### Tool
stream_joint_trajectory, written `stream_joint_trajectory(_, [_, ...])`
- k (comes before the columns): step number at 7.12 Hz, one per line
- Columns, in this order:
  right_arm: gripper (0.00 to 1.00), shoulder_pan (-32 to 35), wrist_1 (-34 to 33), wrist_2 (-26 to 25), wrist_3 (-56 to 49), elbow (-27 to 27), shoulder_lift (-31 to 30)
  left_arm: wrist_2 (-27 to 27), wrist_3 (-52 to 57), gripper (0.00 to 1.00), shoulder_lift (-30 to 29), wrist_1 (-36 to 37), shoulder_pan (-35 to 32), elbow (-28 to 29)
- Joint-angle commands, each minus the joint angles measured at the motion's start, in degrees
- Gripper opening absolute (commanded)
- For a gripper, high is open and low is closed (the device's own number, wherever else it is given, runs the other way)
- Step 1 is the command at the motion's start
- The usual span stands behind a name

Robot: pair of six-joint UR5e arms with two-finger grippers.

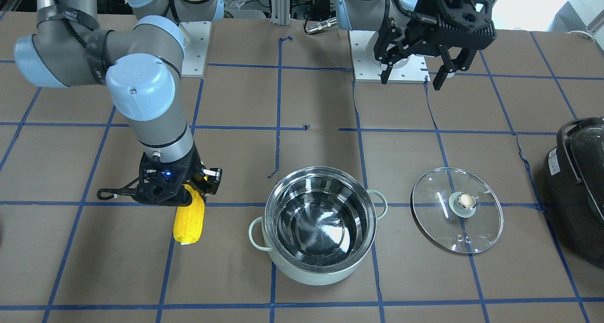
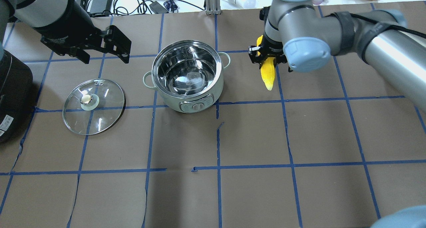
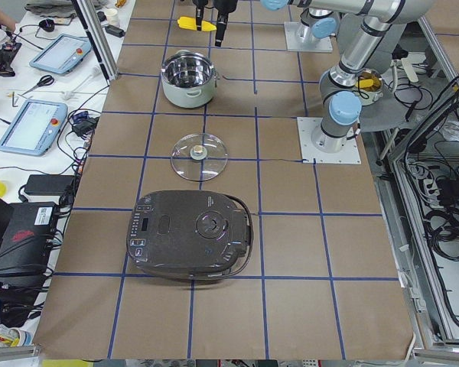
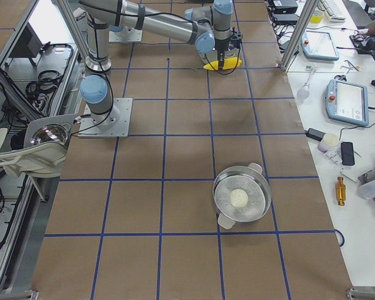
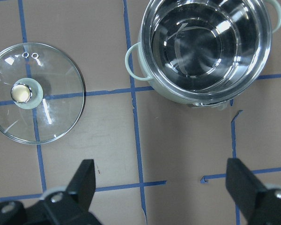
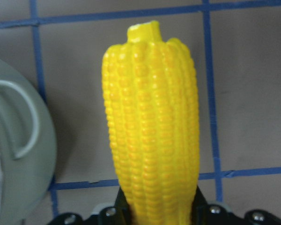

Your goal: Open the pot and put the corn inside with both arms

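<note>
Corn point(image 6: 152, 126) is clamped in the right end effector point(image 1: 192, 191), just beside the pot point(image 1: 311, 273) at one handle, not yet over the rim. That pot stands open and empty on the table point(image 1: 330, 101). Its lid point(image 1: 457, 210) lies flat near the pot's other side, so we count opening done. Over on that lid side the left end effector point(image 1: 413, 78) hangs spread apart, empty. Remaining, we judge: corn into pot.

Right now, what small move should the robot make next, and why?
Probably carry the corn sideways until it is over the pot. The right gripper is shut on the corn beside the pot, the pot stands open and looks empty, and its lid lies on the table at the far side.
</note>
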Motion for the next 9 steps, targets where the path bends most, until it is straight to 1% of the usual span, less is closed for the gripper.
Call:
stream_joint_trajectory(1, [0.00, 9.5, 4.4, 0.3, 11.5, -14.2, 8.5, -0.4, -0.6, 1.00, -0.3, 2.1, 0.1, -1.2])
stream_joint_trajectory(2, [0.00, 12.9, 3.9, 0.3, 14.6, -15.7, 10.9, -0.3, -0.2, 1.00, 0.0, 2.6, 0.1, -1.2])
stream_joint_trajectory(3, [0.00, 14.8, -1.2, 0.6, 15.1, -16.0, 13.8, -0.3, -0.3, 1.00, 0.2, 2.5, 0.2, -1.3])
stream_joint_trajectory(4, [0.00, 16.0, -4.9, 4.1, 14.8, -16.3, 16.2, -0.3, -0.4, 1.00, 0.2, 2.5, 0.2, -1.3])
stream_joint_trajectory(6, [0.00, 16.3, -4.8, 4.8, 14.3, -16.3, 16.6, -0.3, -0.4, 1.00, 0.2, 2.5, 0.2, -1.3])
stream_joint_trajectory(7, [0.22, 16.4, -3.8, 4.8, 14.0, -15.8, 16.5, -0.2, -0.3, 1.00, 0.2, 2.4, 0.3, -1.3])
stream_joint_trajectory(8, [0.99, 16.4, -3.1, 4.8, 13.7, -15.2, 16.5, -0.2, -0.4, 1.00, 0.2, 2.5, 0.3, -1.3])
stream_joint_trajectory(9, [1.00, 16.4, -2.5, 4.8, 13.1, -14.9, 16.2, -0.2, -0.4, 1.00, 0.2, 2.5, 0.3, -1.3])
